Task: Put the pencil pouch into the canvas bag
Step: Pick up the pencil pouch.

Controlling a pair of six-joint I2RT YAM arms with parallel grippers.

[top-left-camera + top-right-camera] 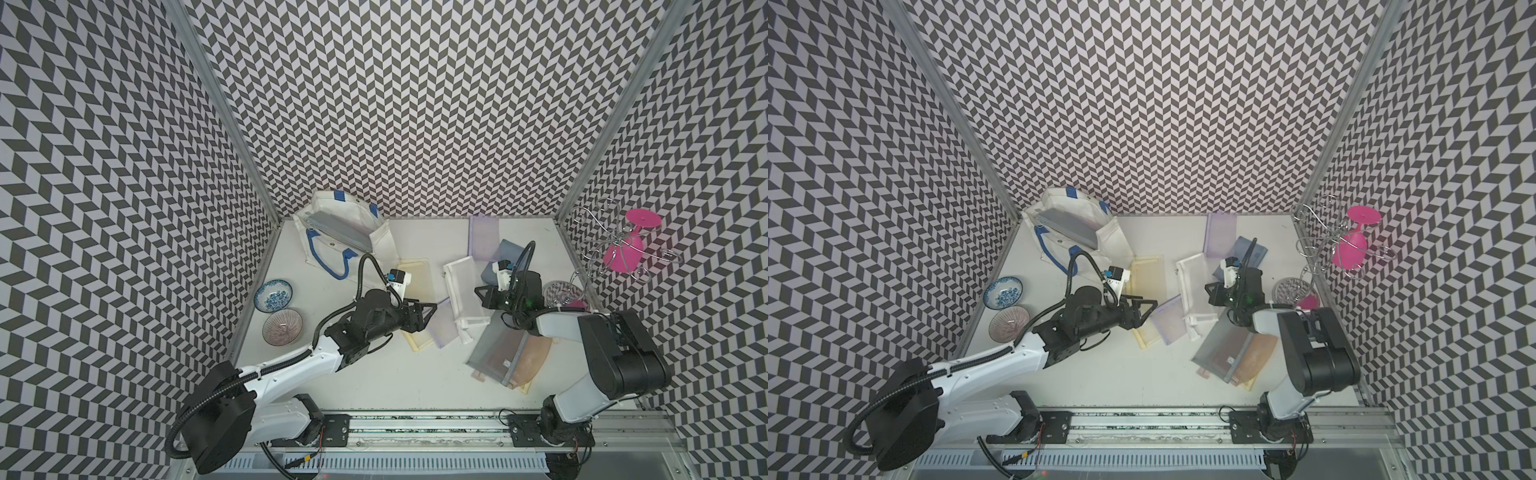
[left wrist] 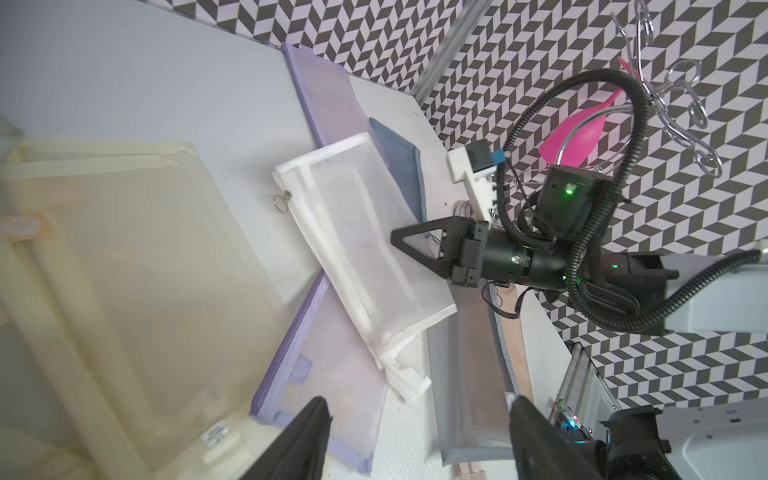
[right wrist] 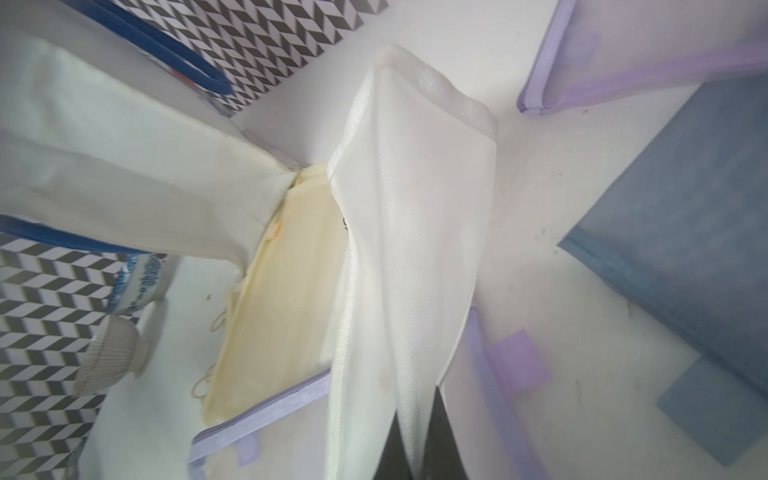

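The canvas bag [image 1: 328, 205] [image 1: 1059, 203] lies on its side at the back left, white with blue rope handles, a grey pouch inside its mouth. In the right wrist view its white cloth [image 3: 124, 174] shows beside the pouch. A white mesh pencil pouch [image 1: 461, 286] [image 1: 1192, 286] [image 2: 357, 232] [image 3: 415, 249] lies mid-table. My right gripper [image 1: 482, 297] [image 1: 1212, 293] [image 2: 399, 239] [image 3: 419, 436] is shut on its edge, mesh pinched between the fingers. My left gripper [image 1: 430, 309] [image 1: 1150, 305] [image 2: 415, 405] hovers open over a purple pouch [image 2: 332, 374], holding nothing.
Other pouches lie around: yellow [image 1: 411, 274], purple [image 1: 484, 235], blue [image 1: 505, 253], grey over orange [image 1: 494, 349]. Two bowls [image 1: 273, 295] [image 1: 282, 327] sit at the left edge. A wire rack with a pink glass [image 1: 623, 245] stands at the right wall.
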